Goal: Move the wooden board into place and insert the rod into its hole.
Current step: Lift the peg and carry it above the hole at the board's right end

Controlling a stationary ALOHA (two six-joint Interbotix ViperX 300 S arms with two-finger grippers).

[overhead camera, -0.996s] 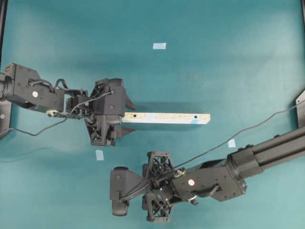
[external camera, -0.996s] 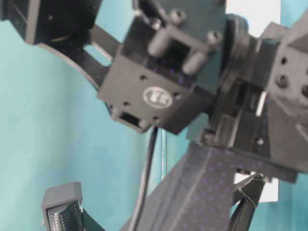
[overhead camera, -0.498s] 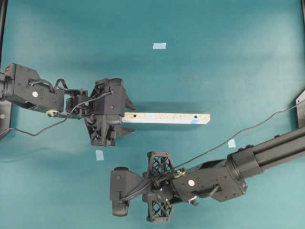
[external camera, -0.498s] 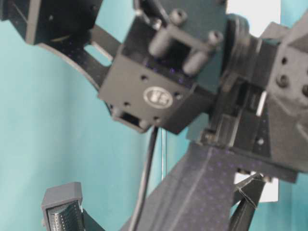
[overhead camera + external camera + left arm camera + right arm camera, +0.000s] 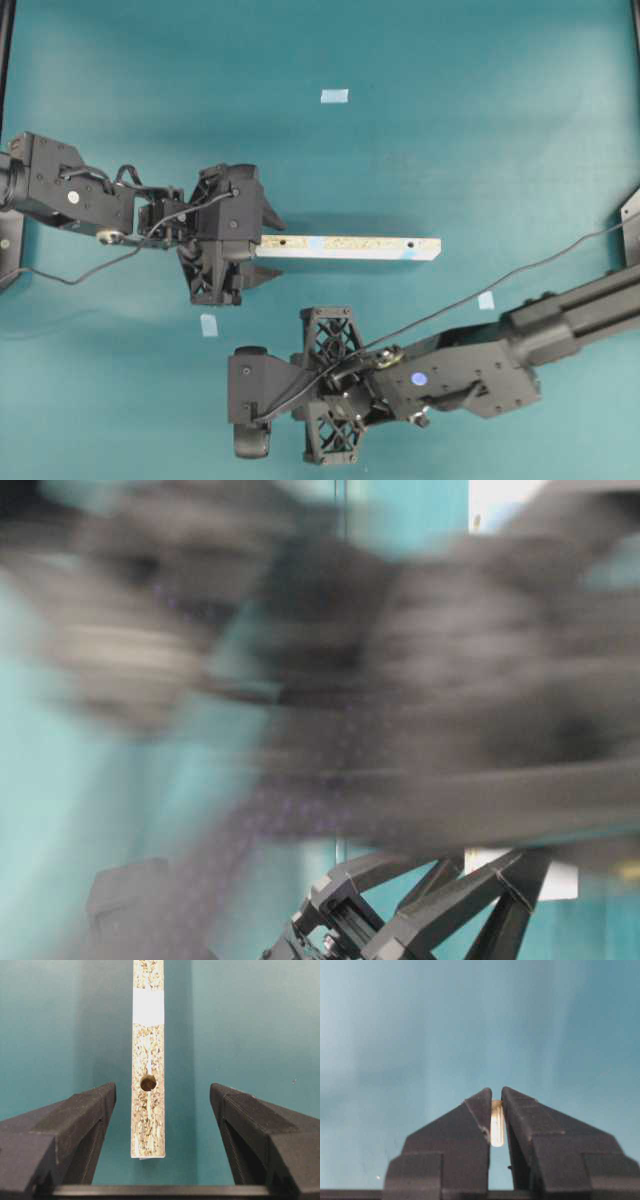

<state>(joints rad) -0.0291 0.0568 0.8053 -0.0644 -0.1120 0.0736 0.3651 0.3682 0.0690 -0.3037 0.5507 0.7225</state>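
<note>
Board (image 5: 350,247) lies flat mid-table. Our left gripper (image 5: 160,1125) straddles its near end, jaws wide, touching nothing; the hole (image 5: 148,1082) sits between them. Below the board, our right gripper (image 5: 496,1110) is clamped on the rod (image 5: 497,1130). We judge insertion is in hand: next, carry the rod to the hole. Since a second ago, the right arm has shifted; the board has not.

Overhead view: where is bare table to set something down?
Free: the teal table beyond the long pale wooden board, apart from one small pale-blue tape square. Crowded: the near strip, where the right pincer and its arm lie.
</note>
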